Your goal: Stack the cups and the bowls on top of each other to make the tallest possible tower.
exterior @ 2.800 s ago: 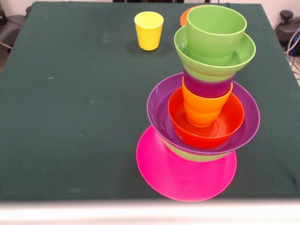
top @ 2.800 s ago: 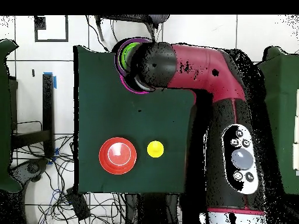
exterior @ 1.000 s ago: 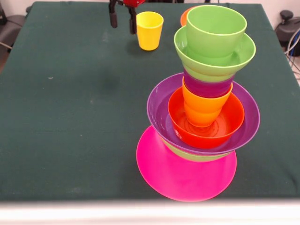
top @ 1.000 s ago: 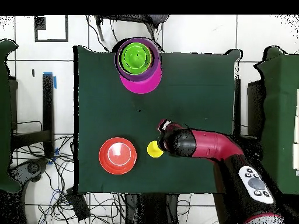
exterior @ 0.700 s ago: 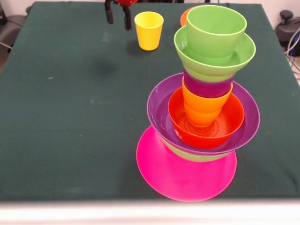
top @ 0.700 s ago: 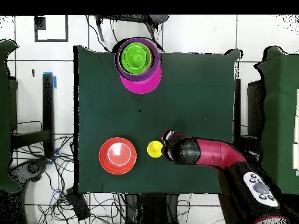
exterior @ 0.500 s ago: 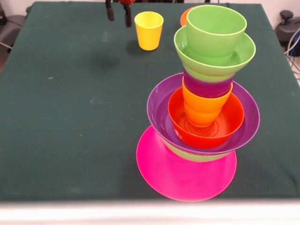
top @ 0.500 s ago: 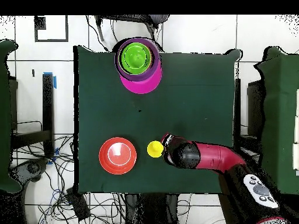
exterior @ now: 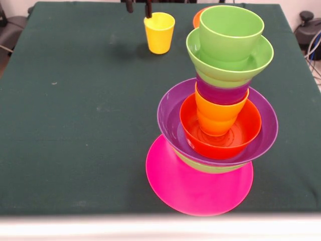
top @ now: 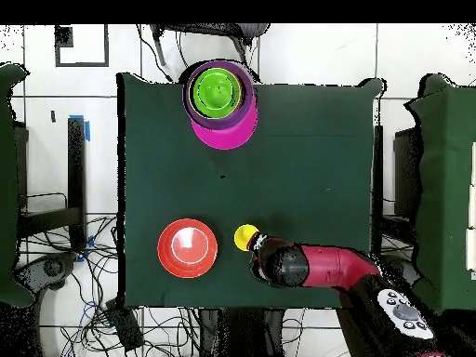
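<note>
A dark green cloth-covered worktop (exterior: 85, 100) carries a tower (exterior: 216, 105) of glossy plastic bowls and cups near its front edge in the front view, towards the right-hand corner. The tower's base is a wide flat pink plate lying on the cloth. On it sits a light green bowl (exterior: 210, 168), only a sliver of it visible, then a wide purple bowl (exterior: 168, 118) standing open-side up. Inside the purple bowl rests an orange-red bowl (exterior: 235, 140), and in that stands an orange tapered cup (exterior: 218, 115). A purple cup (exterior: 220, 93) sits on top of the orange cup, with a second light green bowl (exterior: 228, 68) above it and a light green cup (exterior: 229, 32) nested upright in that bowl as the top piece. In the overhead view the tower (top: 219, 98) stands at one edge of the worktop.

A yellow plastic cup (exterior: 159, 32) stands upright alone near the far edge in the front view, well apart from the tower. Another orange-red bowl (top: 188, 247) lies beside it in the overhead view; in the front view only its rim (exterior: 198, 17) peeks out behind the tower's top.

The gripper (exterior: 139, 6) shows as two dark fingertips at the top edge of the front view, spread apart and holding nothing, just beside the yellow cup's rim. Overhead, the red and black arm (top: 321, 268) reaches in over the worktop edge, its end close to the yellow cup (top: 245, 238).
</note>
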Controlling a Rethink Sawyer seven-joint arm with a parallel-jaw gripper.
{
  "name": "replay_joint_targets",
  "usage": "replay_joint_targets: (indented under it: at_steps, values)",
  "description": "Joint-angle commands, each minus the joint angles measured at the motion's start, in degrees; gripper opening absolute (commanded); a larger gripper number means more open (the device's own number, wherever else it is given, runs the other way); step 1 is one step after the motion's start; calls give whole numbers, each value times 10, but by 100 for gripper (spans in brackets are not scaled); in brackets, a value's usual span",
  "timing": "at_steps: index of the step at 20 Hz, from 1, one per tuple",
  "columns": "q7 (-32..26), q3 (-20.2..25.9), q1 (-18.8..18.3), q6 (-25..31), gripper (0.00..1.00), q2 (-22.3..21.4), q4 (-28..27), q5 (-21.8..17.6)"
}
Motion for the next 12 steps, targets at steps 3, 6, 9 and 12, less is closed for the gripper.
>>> replay_joint_targets:
  at_steps: [3, 6, 9, 12]
  values:
    - [-7, 39, 1, -26, 100, -43, 55, -19]
    - [-15, 52, -7, -8, 100, -62, 56, -4]
    - [-16, 50, -4, -4, 100, -56, 51, -6]
    - [-8, 35, 2, -20, 100, -36, 50, -20]
